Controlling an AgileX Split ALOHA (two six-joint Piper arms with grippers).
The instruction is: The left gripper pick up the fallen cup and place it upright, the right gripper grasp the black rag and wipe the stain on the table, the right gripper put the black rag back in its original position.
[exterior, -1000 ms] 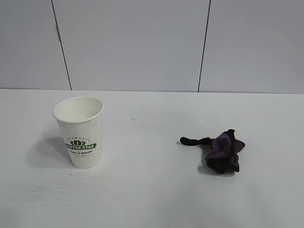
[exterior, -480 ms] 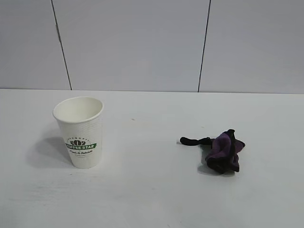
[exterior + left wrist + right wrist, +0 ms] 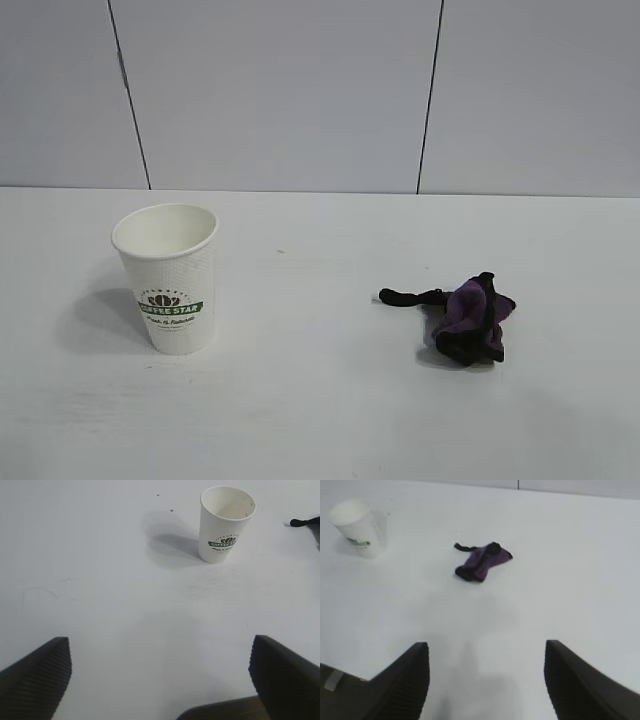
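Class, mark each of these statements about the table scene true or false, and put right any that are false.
1. The cup stands upright. True.
2. The black rag is held in the right gripper. False: it lies on the table, clear of both grippers.
3. The left gripper is open, with nothing between its fingers. True.
4. The cup lies against the rag. False: a wide stretch of bare table parts them.
5. A large brown puddle lies between the cup and the rag. False: no puddle shows there.

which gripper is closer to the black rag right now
Right. The right gripper faces the black rag across bare table; from the left gripper it lies beyond the cup.
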